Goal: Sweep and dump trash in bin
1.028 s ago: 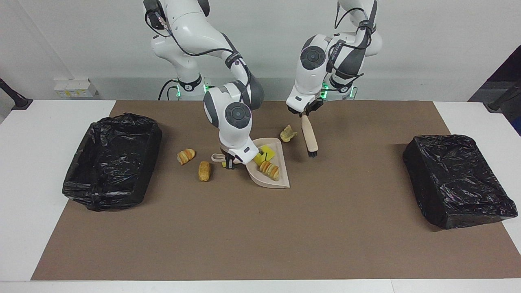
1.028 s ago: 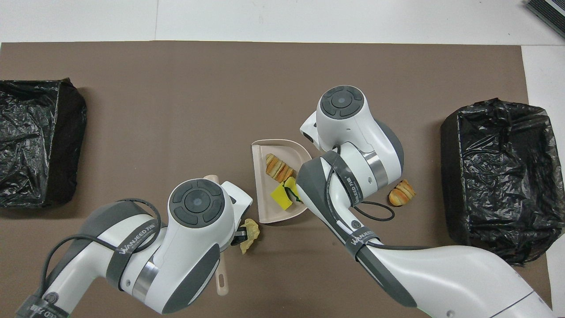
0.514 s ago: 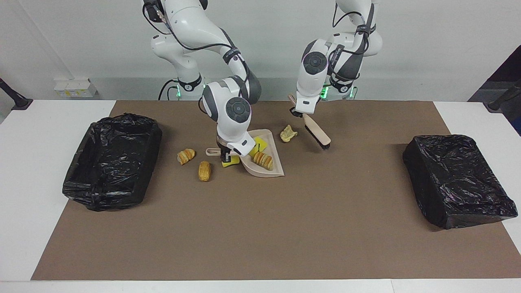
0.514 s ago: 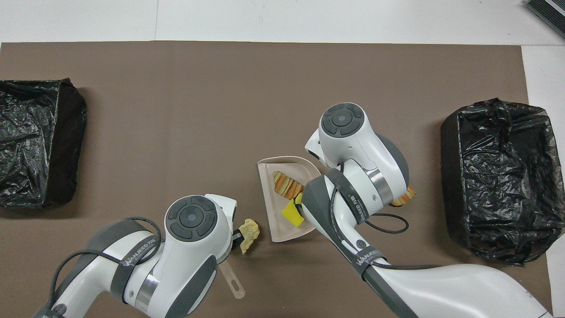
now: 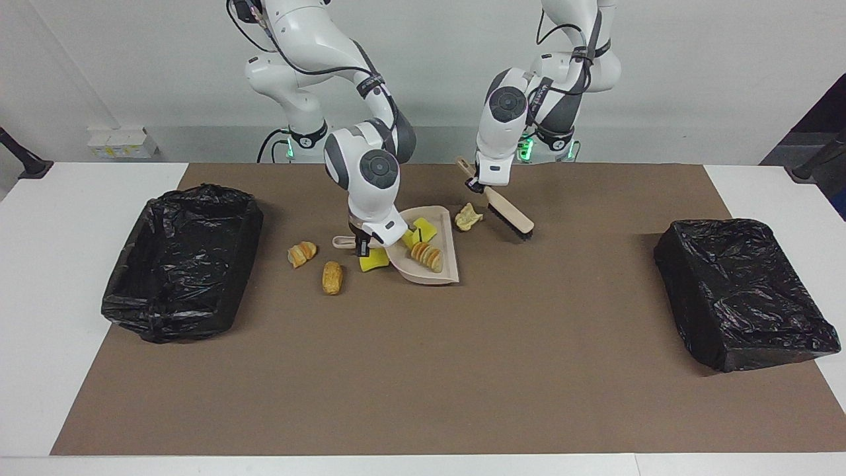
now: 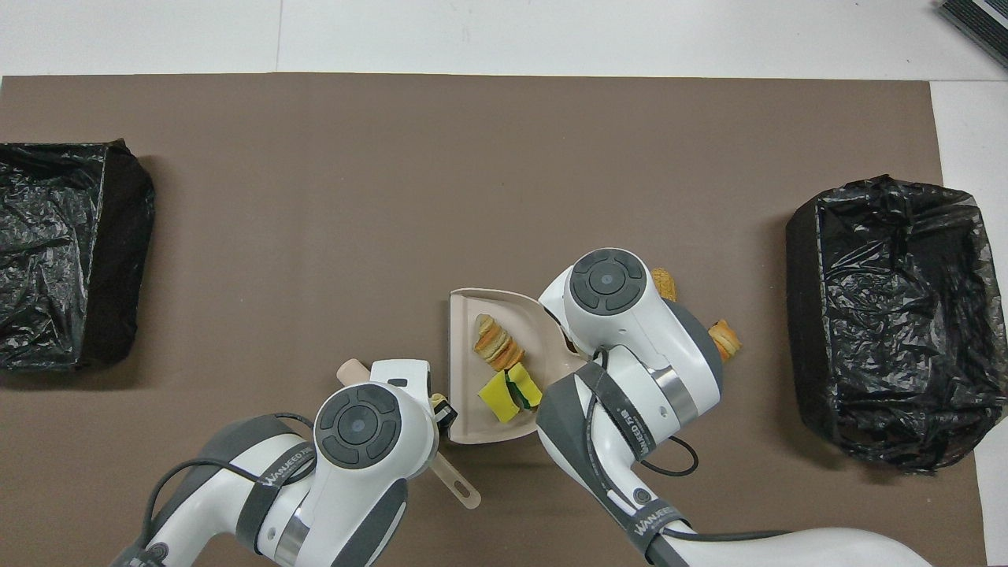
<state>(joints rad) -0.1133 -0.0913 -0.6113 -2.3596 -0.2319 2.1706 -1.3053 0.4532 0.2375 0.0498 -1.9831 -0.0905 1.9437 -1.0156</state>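
Spongy, light scraps (image 5: 423, 254) roll easily; right claw (image 5: 360, 246) pinches the dustpan (image 5: 433, 271) handle, left claw (image 5: 477, 186) pinches the brush (image 5: 509, 215).

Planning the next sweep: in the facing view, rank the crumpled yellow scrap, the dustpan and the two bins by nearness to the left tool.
1. Crumpled yellow scrap, beside the brush the left tool holds.
2. Dustpan, mid-table.
3. Bin, left arm's end.
4. Bin, right arm's end.
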